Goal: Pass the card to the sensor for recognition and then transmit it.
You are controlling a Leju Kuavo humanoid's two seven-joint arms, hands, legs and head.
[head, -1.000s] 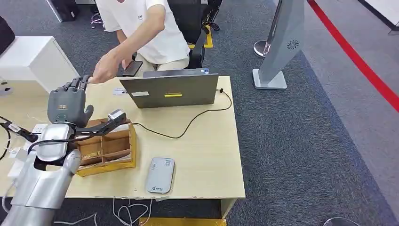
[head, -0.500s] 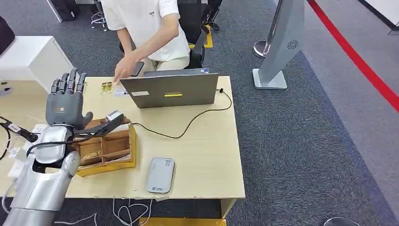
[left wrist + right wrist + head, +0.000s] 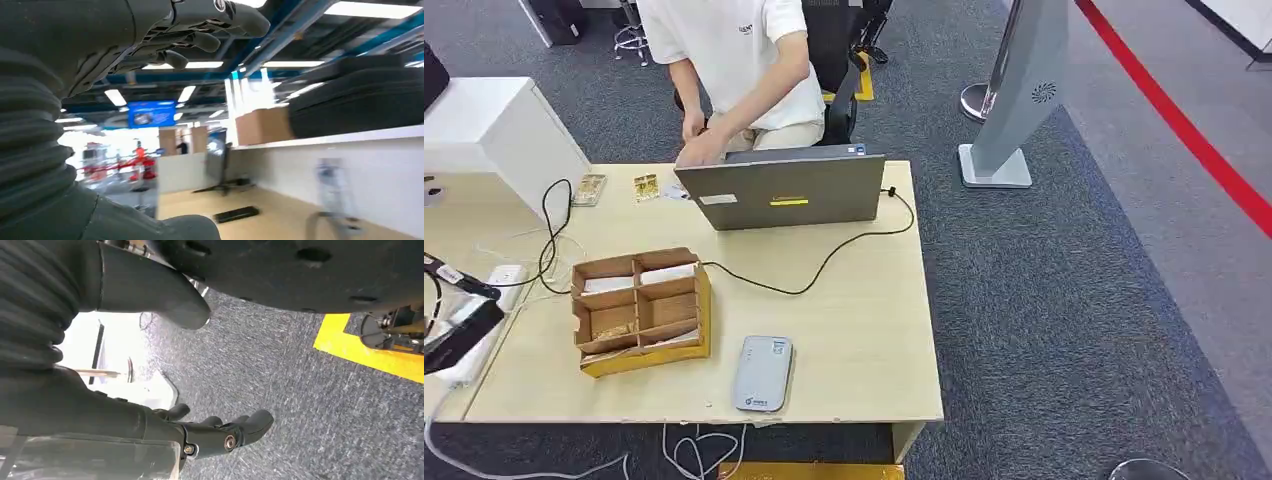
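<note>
Head view gives you the counter with the grey sensor lying flat near its front edge, just beside the compartmented cardboard box. At the far edge, to the left of the open laptop, you find a small gold card lying flat on the counter, and a second card a little further left. Both are too small for you to read, so which of them is the task's card is uncertain. A person sits behind the laptop, with a hand at the laptop's far left corner, near the gold card but apart from it. A black cable runs from the laptop's right side across the counter toward the box.

Left wrist view shows you the left hand raised toward the ceiling lights, its fingers loosely bent and well apart from the thumb, with nothing between them.

Right wrist view shows you the right hand over grey carpet beside a yellow floor marking. Its fingers are stretched out, apart from the thumb, and it holds nothing.
</note>
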